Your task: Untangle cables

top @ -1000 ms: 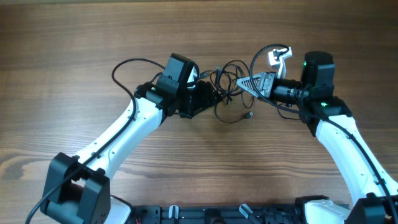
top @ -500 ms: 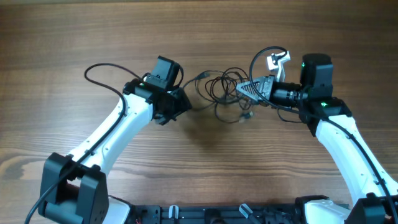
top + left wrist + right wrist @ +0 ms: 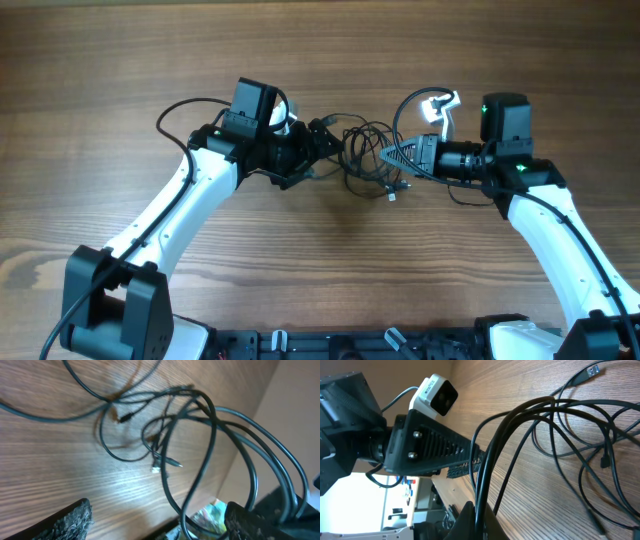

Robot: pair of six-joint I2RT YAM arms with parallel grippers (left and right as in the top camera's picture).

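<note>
The left fingers (image 3: 75, 517) stand wide apart, well above the desk (image 3: 120, 60). Several loops of the cables (image 3: 362, 150) arch from in front of them down into the gap between them, and one strand runs close against the finger on the right of the wrist view. The tangle lies just ahead of these fingers, between the two arms, with a small silvery plug (image 3: 392, 194) loose on the desk at its near edge.

The right fingers (image 3: 467, 520) are shut, on one thin strand at most; the strands fan out from near them towards the tangle.

The risk, as I judge it, is a tighter knot. If the left fingers shut on all the loops in their gap, the left arm holds a bundle, and pulling apart would cinch the crossings. The plug could also snag in a loop and drag the tangle along.
</note>
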